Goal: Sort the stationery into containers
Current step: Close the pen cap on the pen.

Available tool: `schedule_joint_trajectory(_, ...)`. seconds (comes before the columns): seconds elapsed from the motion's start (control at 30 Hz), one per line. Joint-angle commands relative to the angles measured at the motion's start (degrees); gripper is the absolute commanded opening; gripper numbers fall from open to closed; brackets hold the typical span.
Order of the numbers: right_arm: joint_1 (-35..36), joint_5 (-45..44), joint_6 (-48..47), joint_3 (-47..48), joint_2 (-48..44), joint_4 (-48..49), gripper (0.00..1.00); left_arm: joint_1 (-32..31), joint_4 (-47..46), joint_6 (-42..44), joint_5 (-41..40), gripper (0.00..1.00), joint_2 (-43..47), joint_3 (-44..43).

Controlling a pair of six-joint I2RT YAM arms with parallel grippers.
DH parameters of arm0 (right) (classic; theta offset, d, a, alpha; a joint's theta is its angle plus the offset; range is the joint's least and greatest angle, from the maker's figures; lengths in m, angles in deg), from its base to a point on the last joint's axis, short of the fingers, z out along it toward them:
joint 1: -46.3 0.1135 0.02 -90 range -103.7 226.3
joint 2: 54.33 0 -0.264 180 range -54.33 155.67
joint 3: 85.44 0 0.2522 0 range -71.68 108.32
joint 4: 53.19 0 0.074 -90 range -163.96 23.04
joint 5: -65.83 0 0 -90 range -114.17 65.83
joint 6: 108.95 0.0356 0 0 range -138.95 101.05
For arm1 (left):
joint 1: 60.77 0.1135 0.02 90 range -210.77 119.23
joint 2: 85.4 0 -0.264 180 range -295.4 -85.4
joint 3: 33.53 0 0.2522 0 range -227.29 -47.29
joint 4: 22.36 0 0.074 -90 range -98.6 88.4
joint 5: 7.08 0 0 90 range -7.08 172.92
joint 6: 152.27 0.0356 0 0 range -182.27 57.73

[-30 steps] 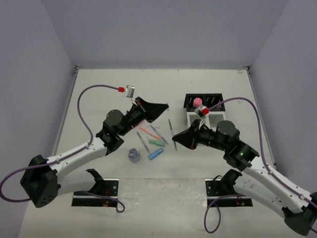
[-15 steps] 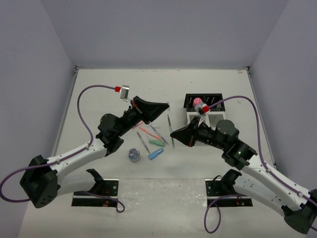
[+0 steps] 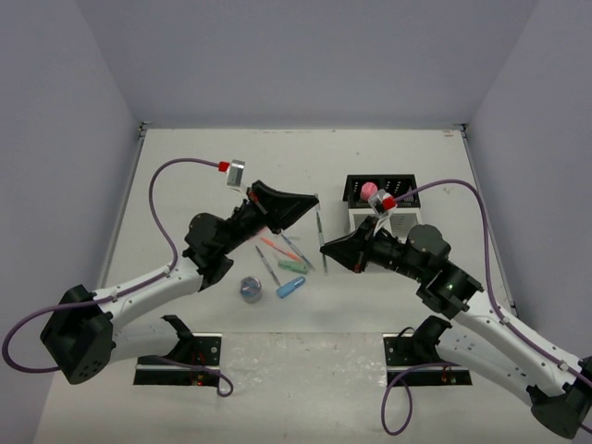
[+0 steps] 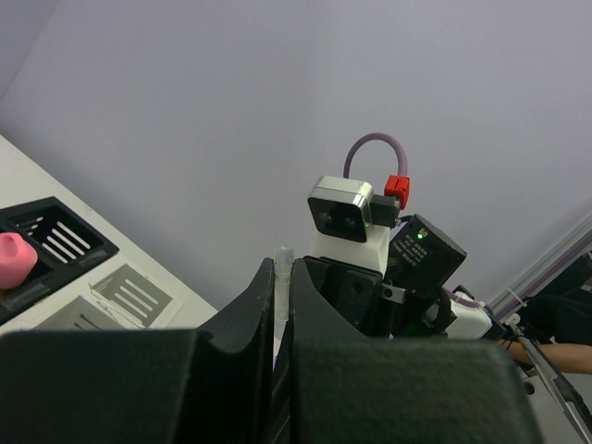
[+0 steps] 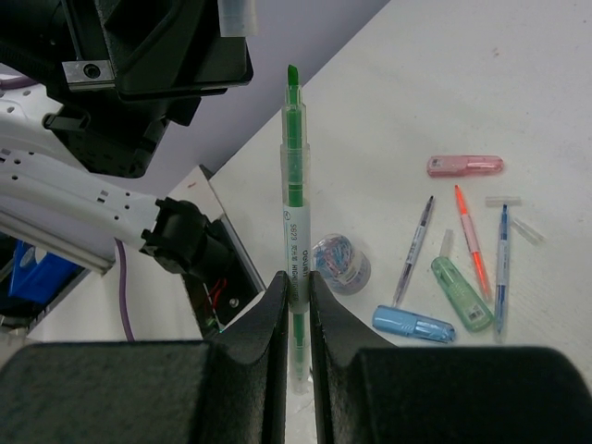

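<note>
Pink piece [image 3: 368, 189] was seen in black box [image 3: 400, 183]. R gripper [image 5: 296, 282] was closed on green pen [image 5: 292, 185], L gripper [image 4: 281, 268] on clear cap [image 5: 236, 17].

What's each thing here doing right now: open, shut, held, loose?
Left gripper: shut on the clear cap.
Right gripper: shut on the green highlighter.
Green highlighter: uncapped, tip bare.
Clear cap: off the highlighter.
Black organiser: one pink piece inside.
White organiser: partly hidden, contents unclear.
Roll, pink capsule, mint capsule, blue capsule: loose on table.
Orange pen, blue pen, grey pen: loose on table.
</note>
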Motion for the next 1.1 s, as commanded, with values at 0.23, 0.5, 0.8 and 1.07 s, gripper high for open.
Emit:
schedule_joint_trajectory(0.23, 0.18, -1.4, 0.53, 3.41, -1.59, -1.1, 0.0, -0.21, -3.92, 0.1, 1.42, 0.0, -1.67, 0.5)
schedule_joint_trajectory(0.5, 0.18, -2.58, 0.65, 3.96, -1.74, -2.37, 0.0, -0.13, -4.23, 0.05, 1.71, 0.0, -2.4, 0.37)
schedule_joint_trajectory(0.8, 0.24, -4.35, 1.25, 5.99, -0.81, -3.82, 0.0, -0.13, -3.67, -0.26, 2.46, 0.0, -2.8, 0.26)
schedule_joint_trajectory(1.07, 0.25, -4.71, 1.67, 7.38, 0.15, -1.88, 0.0, -0.22, -3.61, -0.99, 2.55, 0.0, -3.15, 0.69)
